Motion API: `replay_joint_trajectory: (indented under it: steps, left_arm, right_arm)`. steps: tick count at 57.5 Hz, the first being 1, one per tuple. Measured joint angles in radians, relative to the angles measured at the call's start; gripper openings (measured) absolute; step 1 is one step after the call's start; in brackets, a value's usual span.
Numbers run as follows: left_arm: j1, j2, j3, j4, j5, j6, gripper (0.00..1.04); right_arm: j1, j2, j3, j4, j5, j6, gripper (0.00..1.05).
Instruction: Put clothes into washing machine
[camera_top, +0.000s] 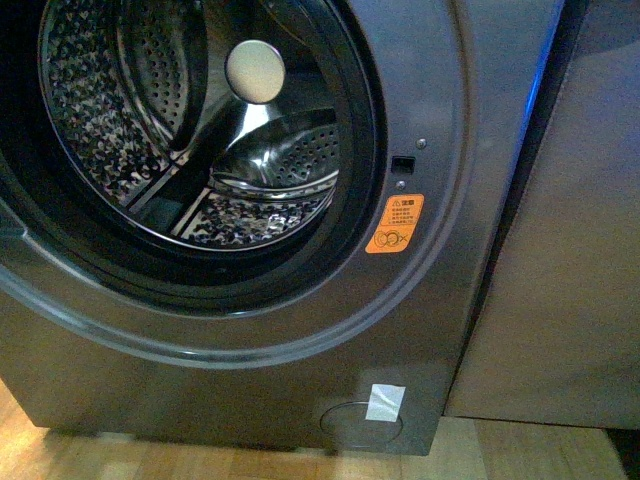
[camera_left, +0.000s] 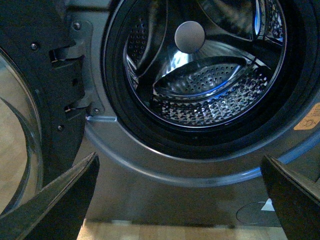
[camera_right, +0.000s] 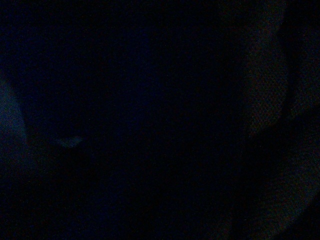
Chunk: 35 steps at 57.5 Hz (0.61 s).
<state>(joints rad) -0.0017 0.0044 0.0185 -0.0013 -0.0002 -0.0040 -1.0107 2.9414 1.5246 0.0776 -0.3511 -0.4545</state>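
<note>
left claw (camera_left: 180, 157) hangs released and empty, the washing machine (camera_left: 150, 172) straight ahead of it with its drum (camera_left: 210, 97) open, a heavy rigid thing likely needing no grip; right claw's view is dark, so i cannot tell.

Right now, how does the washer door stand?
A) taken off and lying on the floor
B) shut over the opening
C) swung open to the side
C: the door hangs aside on its hinge, and the bare drum shows through the opening of the washing machine.
</note>
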Motion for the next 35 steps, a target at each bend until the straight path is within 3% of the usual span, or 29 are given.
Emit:
replay_joint_trajectory:
  steps: [33, 35]
  left_arm:
    - [0.000, 0.000, 0.000, 0.000, 0.000, 0.000, 0.98]
    - [0.000, 0.000, 0.000, 0.000, 0.000, 0.000, 0.98]
  right_arm:
    - [-0.039, 0.108, 0.064, 0.082, -0.036, 0.035, 0.97]
    - [-0.042, 0.111, 0.064, 0.096, -0.033, 0.042, 0.90]
